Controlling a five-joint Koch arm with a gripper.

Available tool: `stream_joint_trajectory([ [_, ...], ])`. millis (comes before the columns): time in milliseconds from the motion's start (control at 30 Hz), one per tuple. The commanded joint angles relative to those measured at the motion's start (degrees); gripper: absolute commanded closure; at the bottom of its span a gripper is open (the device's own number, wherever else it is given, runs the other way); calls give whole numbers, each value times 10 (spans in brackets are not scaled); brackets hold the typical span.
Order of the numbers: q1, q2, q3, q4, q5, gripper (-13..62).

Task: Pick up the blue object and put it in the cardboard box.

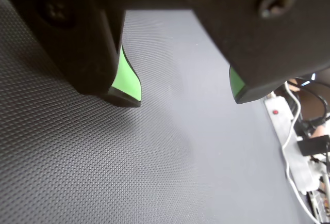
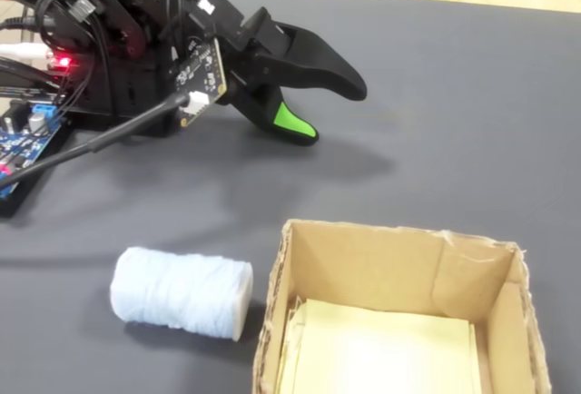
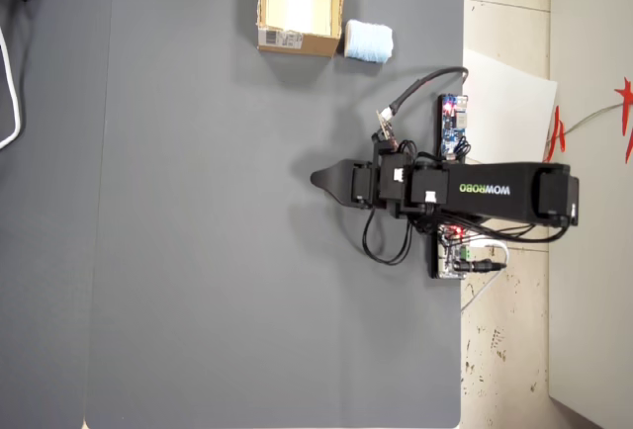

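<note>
Cardboard sits nearest the fixed camera: the box [image 2: 399, 312], tan outside and pale within, is open at the top and shows nothing blue in the part that is in view. Just beside the box, on its left in the fixed view, lies the blue object [image 2: 182, 292], a soft fuzzy roll resting on its side on the dark table [image 2: 472, 103]. From overhead it lies close against the box's side [image 3: 300, 4], on the side nearer the arm's base, and whether the two touch is hard to say.

Farther from the box, well apart from both things, the end effector [image 2: 336, 108] hangs low over bare mat with its jaws spread and nothing between them; the wrist view shows the green-lined fingertips [image 1: 126, 79] with only textured mat in the gap. Beyond it, farthest from the box, are the arm's base and circuit boards [image 3: 453, 123].

As I judge it, nothing of the task is done yet: the reach to the object, the grasp, the lift and the drop into the box all remain.
</note>
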Motion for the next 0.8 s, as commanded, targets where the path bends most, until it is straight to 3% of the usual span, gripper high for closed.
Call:
stream_joint_trajectory([
  [0, 0, 47, 20, 62, 4, 156],
  [767, 7, 47, 20, 63, -15, 154],
])
